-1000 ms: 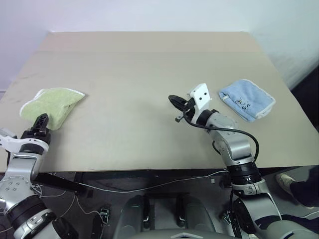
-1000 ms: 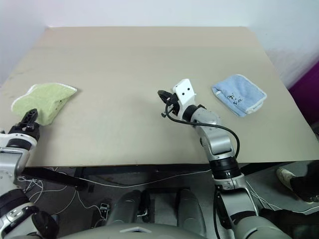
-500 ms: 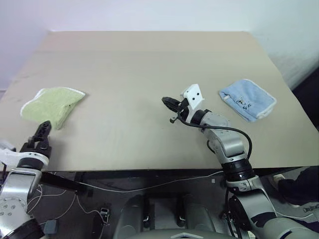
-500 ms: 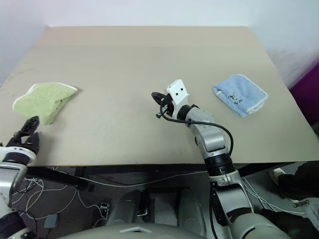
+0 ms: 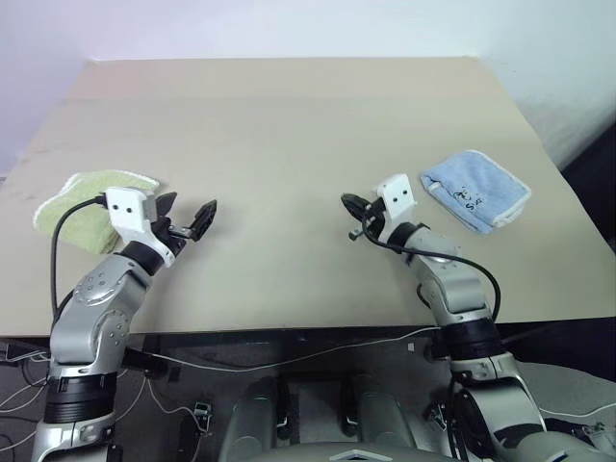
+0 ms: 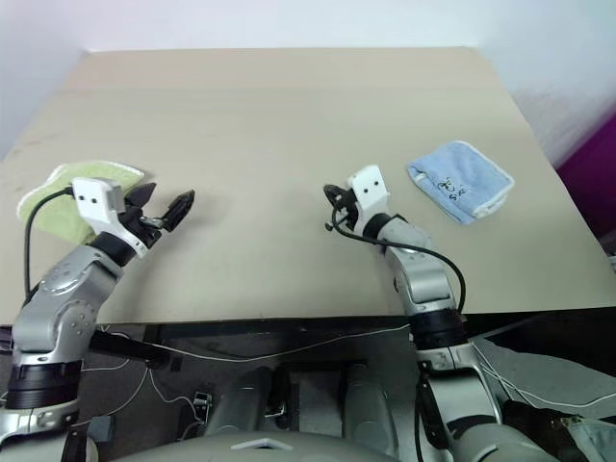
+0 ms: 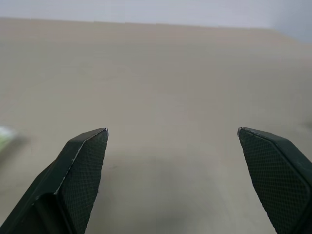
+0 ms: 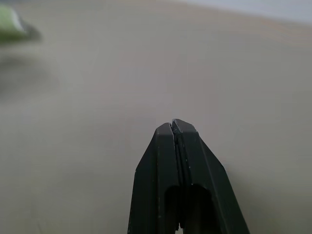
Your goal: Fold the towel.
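Bench: tan bench [image 5: 289, 125] under a pale wall, seen from above in the head views; its middle carries nothing.
Towel: the towel [image 5: 82, 202], light green with white edging, lies bunched at the left edge of the frame, mid-height, partly covered by the left arm's white block. It looks folded over on itself, not spread flat.
Other cloth: light-blue cloth [image 5: 476, 191] lies at the right of the frame, not part of the job.
Left tool: left tool [image 5: 185, 223] is spread wide and empty, over bare bench, its tips aimed toward frame centre.
Right tool: right tool [image 5: 352, 204] is pressed together and empty, near frame centre, pointing left.
Key relation: the towel lies to the left of the left tool and behind its tips, close by the arm; the right tool is well apart from it, so the left arm is nearer.
Towel axis: its long axis appears to run from lower left to upper right, though the bunching makes this uncertain.
Judgement: the left tool likely must turn back toward the towel before any grasp.
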